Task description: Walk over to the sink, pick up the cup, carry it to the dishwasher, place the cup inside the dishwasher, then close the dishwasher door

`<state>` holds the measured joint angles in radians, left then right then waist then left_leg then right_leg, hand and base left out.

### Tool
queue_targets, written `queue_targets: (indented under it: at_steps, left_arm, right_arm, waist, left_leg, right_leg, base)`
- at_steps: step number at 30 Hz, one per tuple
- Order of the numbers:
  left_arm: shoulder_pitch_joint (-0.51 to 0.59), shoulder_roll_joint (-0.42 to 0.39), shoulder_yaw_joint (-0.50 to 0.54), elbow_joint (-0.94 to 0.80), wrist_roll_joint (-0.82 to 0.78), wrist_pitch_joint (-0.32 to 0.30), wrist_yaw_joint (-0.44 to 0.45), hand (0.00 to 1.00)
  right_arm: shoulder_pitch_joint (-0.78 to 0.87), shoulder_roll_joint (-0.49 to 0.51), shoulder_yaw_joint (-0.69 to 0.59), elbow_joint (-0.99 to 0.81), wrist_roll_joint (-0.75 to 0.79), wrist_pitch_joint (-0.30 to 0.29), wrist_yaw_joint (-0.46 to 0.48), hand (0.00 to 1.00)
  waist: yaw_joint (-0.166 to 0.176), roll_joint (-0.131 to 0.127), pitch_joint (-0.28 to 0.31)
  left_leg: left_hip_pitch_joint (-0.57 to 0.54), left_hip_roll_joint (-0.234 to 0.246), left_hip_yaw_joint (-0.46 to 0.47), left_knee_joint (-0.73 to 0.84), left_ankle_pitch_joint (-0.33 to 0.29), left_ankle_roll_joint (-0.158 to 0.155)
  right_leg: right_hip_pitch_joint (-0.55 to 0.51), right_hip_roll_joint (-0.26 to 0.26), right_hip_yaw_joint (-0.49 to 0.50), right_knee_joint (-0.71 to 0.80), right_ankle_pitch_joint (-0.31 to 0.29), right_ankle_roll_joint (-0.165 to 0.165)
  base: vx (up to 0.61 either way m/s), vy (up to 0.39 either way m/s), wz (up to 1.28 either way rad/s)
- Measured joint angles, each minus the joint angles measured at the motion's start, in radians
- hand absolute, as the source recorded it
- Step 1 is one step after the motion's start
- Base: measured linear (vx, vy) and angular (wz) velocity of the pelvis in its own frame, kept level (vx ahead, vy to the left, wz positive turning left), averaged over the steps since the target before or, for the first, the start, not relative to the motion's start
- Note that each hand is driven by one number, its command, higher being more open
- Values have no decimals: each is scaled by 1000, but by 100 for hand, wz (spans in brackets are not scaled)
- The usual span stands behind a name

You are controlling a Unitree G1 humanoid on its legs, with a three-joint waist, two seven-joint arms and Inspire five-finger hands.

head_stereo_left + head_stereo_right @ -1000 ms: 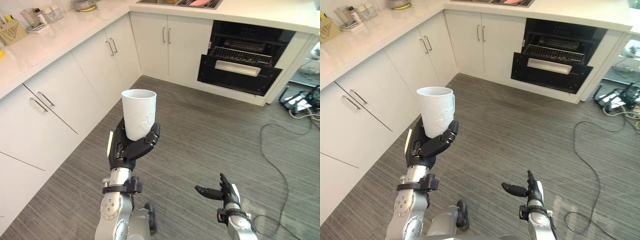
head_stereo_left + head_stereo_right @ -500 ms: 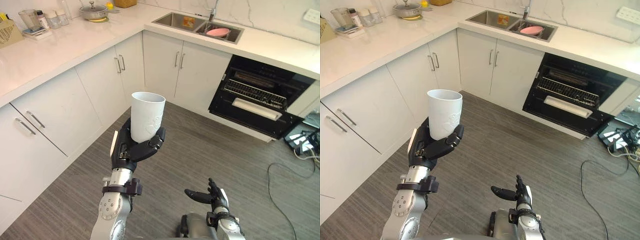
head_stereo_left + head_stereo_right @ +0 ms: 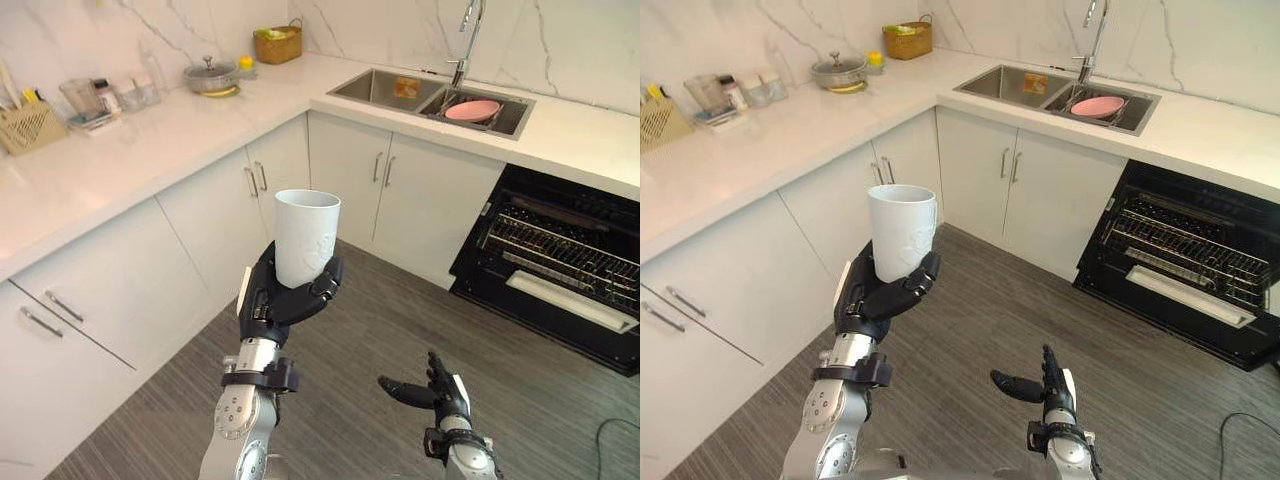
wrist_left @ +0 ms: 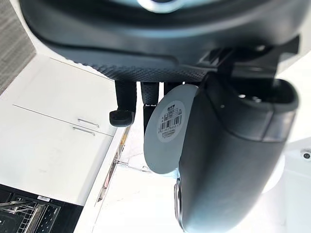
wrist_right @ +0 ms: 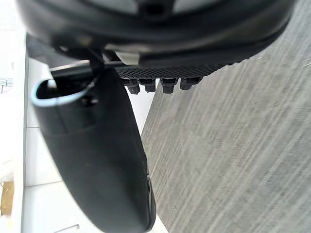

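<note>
right hand (image 3: 440,393): low over the floor (image 3: 400,320); fingers (image 3: 435,370) straight and spread, holding nothing
left hand (image 3: 280,305): raised in front of the white cabinets (image 3: 130,270); fingers (image 3: 325,285) and thumb curled round the base of the cup (image 3: 306,235)
cup: white, upright, mouth up, held in the left hand; well apart from the dishwasher (image 3: 560,265)
dishwasher: black, under the surface (image 3: 150,140), far right; door open, rack showing
sink (image 3: 430,95): set in the surface beyond; pink dish (image 3: 473,109) inside
far corner: lidded pot (image 3: 210,76); wicker basket (image 3: 277,43)
</note>
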<state>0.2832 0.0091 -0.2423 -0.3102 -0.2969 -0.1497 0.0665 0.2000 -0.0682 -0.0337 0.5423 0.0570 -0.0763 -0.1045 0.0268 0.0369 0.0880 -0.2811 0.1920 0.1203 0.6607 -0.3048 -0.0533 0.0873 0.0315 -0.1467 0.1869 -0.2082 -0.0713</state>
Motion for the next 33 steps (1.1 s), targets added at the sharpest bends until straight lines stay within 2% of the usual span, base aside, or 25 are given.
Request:
queue_targets:
  at_steps: [1,2,3,4,5,7,9,10,11,13,14,15,18,19,20,21,22,23,24,25,26,27,29,31,33]
  left_arm:
    - [2,2,0,8,0,0,0,0]
    - [5,4,0,20,0,0,0,0]
    - [11,9,0,31,1,0,1,0]
    - [19,13,0,31,1,0,2,0]
    - [20,23,2,32,1,2,9,0]
    - [13,27,-3,29,0,2,14,0]
    - [15,48,-9,28,0,8,20,0]
    - [14,68,-12,26,1,10,21,0]
    - [14,78,-20,23,1,11,23,0]
    - [18,82,-35,-13,1,11,24,0]
    - [16,84,-49,-44,1,10,23,0]
    - [15,85,-60,-64,1,2,22,0]
    - [0,90,-88,-71,1,-20,21,0]
    - [-8,89,-87,-58,1,-24,21,0]
    - [-17,90,-87,-35,1,-29,21,0]
    - [-29,77,-88,12,1,-29,19,0]
    - [-29,59,-86,61,1,-6,21,0]
    - [-34,48,-85,91,2,2,21,0]
    - [-43,34,-87,116,3,20,21,0]
    - [-42,28,-87,121,3,30,21,0]
    - [-38,18,-90,118,4,39,19,0]
    - [-38,15,-92,111,4,38,18,0]
    - [-31,3,-90,67,3,35,18,0]
    - [-30,1,-89,23,3,13,16,0]
    - [-28,0,-81,23,3,3,17,0]
  right_arm:
    - [-6,-3,0,26,0,0,-1,100]
    - [-14,-10,0,64,0,1,-3,100]
    - [-10,-15,0,88,0,7,-6,100]
    - [-10,-12,1,96,0,9,-6,100]
    - [-7,0,2,98,0,14,-8,100]
    - [-10,12,3,92,-1,15,-6,100]
    - [-9,31,2,67,-3,16,-7,100]
    - [-8,43,3,51,-5,16,-3,100]
    - [-2,54,3,36,-8,16,-1,100]
    - [6,73,5,19,-11,16,2,100]
    - [3,78,12,18,-12,16,2,100]
    - [0,78,19,18,-12,16,3,100]
    - [-5,75,23,21,-12,16,10,100]
    - [-14,71,23,36,-12,16,10,100]
    - [-15,64,23,44,-12,15,10,100]
    - [-18,40,22,65,-12,15,9,100]
    - [-25,12,22,86,-12,25,9,100]
    - [-22,-2,20,83,-12,25,9,100]
    - [-14,-10,18,78,-12,26,9,100]
    - [-4,-10,18,69,-12,26,8,100]
    - [41,-4,20,13,-11,26,2,100]
    - [56,-3,20,-16,-10,26,-2,100]
    - [70,-2,20,-96,-8,21,-12,100]
    - [58,2,18,-164,-6,3,-23,100]
    - [52,4,17,-169,-2,0,-29,100]
  waist:
    - [4,-2,1]
    - [7,-2,1]
    - [16,-6,-1]
    - [17,-12,-1]
    - [9,-24,-12]
    - [15,-48,-1]
    - [12,-64,5]
    - [9,-74,11]
    - [4,-74,12]
    - [-4,-72,9]
    - [-17,-73,7]
    - [-19,-75,4]
    - [-26,-73,1]
    - [-45,-78,-3]
    - [-56,-92,-9]
    - [-70,-74,-11]
    - [-68,-28,-19]
    - [-71,-14,-18]
    - [-72,-7,-13]
    - [-72,-6,-12]
    - [-67,-7,-8]
    - [-65,-7,-8]
    - [-55,-8,-8]
    - [-29,-3,-12]
    - [-14,-6,-11]
  left_leg:
    - [-3,-42,-45,-116,33,-4]
    - [-10,-82,-87,-239,92,-5]
    - [10,-107,-97,-276,207,-3]
    - [20,-115,-84,-267,225,15]
    - [11,-125,-47,-216,175,32]
    - [9,-121,12,-158,103,54]
    - [57,-124,67,-172,66,68]
    - [114,-129,97,-204,51,79]
    - [177,-130,123,-236,32,82]
    - [250,-122,142,-271,7,77]
    - [271,-114,147,-283,-8,72]
    - [286,-107,156,-289,-20,66]
    - [374,-87,197,-357,-39,32]
    - [393,-86,199,-380,-43,12]
    - [407,-97,194,-388,-52,-6]
    - [431,-87,184,-390,-66,-28]
    - [452,-51,187,-389,-60,-41]
    - [453,-42,177,-363,-47,-60]
    - [439,-21,160,-271,-19,-78]
    - [421,-6,146,-196,5,-79]
    - [359,36,103,43,98,-81]
    - [330,52,97,132,101,-86]
    - [230,93,103,307,86,-66]
    - [122,110,114,295,23,-32]
    - [87,88,104,188,-7,0]
  right_leg:
    - [13,-16,22,1,-15,13]
    - [24,-33,50,8,-35,37]
    - [31,-51,92,23,-58,72]
    - [37,-61,117,29,-70,84]
    - [39,-89,140,37,-83,104]
    - [20,-115,186,74,-95,125]
    - [-64,-136,202,268,-102,156]
    - [-149,-158,194,462,-85,204]
    - [-212,-175,168,617,-84,207]
    - [-286,-195,99,730,-95,185]
    - [-326,-197,61,737,-103,172]
    - [-360,-198,29,726,-110,159]
    - [-448,-179,-94,551,-116,124]
    - [-465,-157,-123,413,-65,92]
    - [-466,-143,-127,305,49,50]
    - [-452,-132,-125,314,92,9]
    - [-432,-99,-136,311,79,-4]
    - [-415,-89,-139,309,57,-11]
    - [-370,-73,-146,286,44,-18]
    - [-332,-64,-151,263,42,-20]
    - [-221,-47,-153,185,41,-22]
    - [-179,-42,-152,157,37,-22]
    - [-102,-27,-134,92,32,-19]
    - [-67,-27,-100,58,17,-2]
    - [-46,-35,-70,57,-5,2]
  base:
    - [390,230,-68]
    - [411,279,-83]
    - [373,269,-87]
    - [416,311,-84]
    - [467,319,-60]
    - [522,355,-81]
    - [344,247,-86]
    - [297,183,-73]
    - [284,162,-69]
    - [269,93,-38]
    - [278,37,-24]
    - [364,-21,-30]
    - [361,-55,-35]
    - [339,-86,1]
    - [573,-127,15]
    - [529,-97,-9]
    - [537,-91,-17]
    - [499,-106,-29]
    - [574,-166,-8]
    - [553,-161,3]
    - [428,-112,6]
    - [373,-60,1]
    - [261,-14,-21]
    - [202,53,-39]
    - [195,145,-36]
